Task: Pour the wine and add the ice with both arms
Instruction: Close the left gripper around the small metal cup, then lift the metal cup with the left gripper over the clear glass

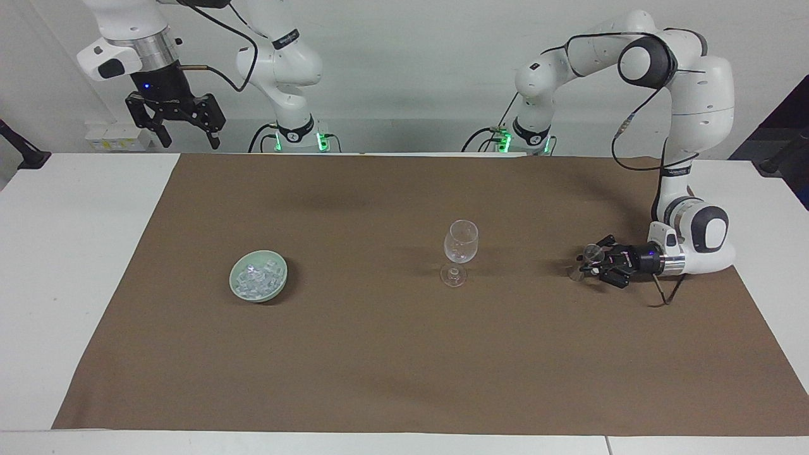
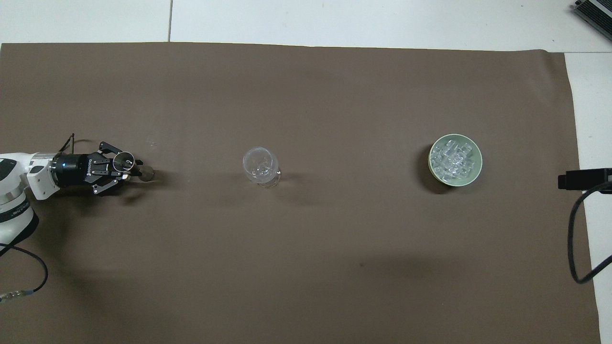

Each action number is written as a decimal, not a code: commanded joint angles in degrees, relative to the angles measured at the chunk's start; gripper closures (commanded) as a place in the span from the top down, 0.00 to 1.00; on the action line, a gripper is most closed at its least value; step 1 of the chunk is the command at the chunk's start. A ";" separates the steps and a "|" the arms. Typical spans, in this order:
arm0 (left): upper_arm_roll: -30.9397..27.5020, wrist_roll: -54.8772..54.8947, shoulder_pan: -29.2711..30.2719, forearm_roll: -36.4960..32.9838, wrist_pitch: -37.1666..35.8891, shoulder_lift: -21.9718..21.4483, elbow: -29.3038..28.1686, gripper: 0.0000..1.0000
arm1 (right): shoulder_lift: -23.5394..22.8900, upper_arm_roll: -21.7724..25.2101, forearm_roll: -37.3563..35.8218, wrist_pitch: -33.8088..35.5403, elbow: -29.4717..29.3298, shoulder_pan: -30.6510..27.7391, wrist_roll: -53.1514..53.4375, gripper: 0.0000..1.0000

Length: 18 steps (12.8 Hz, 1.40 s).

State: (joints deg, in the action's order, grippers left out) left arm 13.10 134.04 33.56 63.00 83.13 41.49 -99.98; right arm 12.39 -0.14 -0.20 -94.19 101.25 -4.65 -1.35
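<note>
An empty stemmed wine glass (image 1: 460, 249) (image 2: 260, 166) stands upright mid-cloth. Toward the right arm's end, a pale green bowl (image 1: 279, 282) (image 2: 477, 171) holds a heap of ice (image 1: 256, 273) (image 2: 452, 157). My left gripper (image 1: 588, 262) (image 2: 131, 167) lies low over the cloth at the left arm's end, pointing toward the wine glass. It is shut on a small clear glass vessel (image 1: 593, 253) (image 2: 125, 161) with a round rim. Wine is out of view. My right gripper (image 1: 186, 136) waits open, high over the right arm's end of the table.
A brown cloth (image 1: 404, 354) (image 2: 306, 267) covers most of the white table (image 1: 69, 253). My black right gripper with a looping cable (image 2: 585, 179) reaches in at the right arm's end of the table.
</note>
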 commanded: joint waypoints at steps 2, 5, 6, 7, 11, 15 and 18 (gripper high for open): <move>2.10 1.13 0.81 2.29 -1.74 -0.62 -0.39 0.09 | 0.27 -0.21 1.52 0.50 -0.18 -0.36 0.82 1.00; 4.39 1.05 0.72 3.17 -2.70 -2.38 -0.22 0.05 | 0.27 -0.21 1.52 0.50 -0.18 -0.36 0.82 1.00; 5.00 0.87 0.63 3.26 -2.97 -3.25 -0.39 0.05 | 0.27 -0.21 1.52 0.50 -0.18 -0.36 0.82 1.00; 5.36 0.78 0.11 3.44 -2.97 -4.31 -0.48 0.04 | 0.27 -0.21 1.52 0.50 -0.18 -0.36 0.82 1.00; 6.15 0.52 -2.96 4.67 -2.27 -8.61 -1.10 0.03 | 0.27 -0.21 1.52 0.50 -0.18 -0.36 0.82 1.00; 6.06 0.34 -7.79 6.87 -0.78 -10.90 -1.97 0.02 | 0.27 -0.21 1.52 0.50 -0.18 -0.36 0.82 1.00; 5.98 -1.93 -10.70 8.18 1.24 -12.13 -2.68 0.02 | 0.27 -0.21 1.52 0.50 -0.18 -0.36 0.82 1.00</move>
State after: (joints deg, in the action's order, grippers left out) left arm 20.11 133.55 24.66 69.09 82.63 32.18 -100.13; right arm 12.39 -0.14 -0.20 -94.19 101.25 -4.65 -1.35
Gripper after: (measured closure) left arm 0.753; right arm 0.000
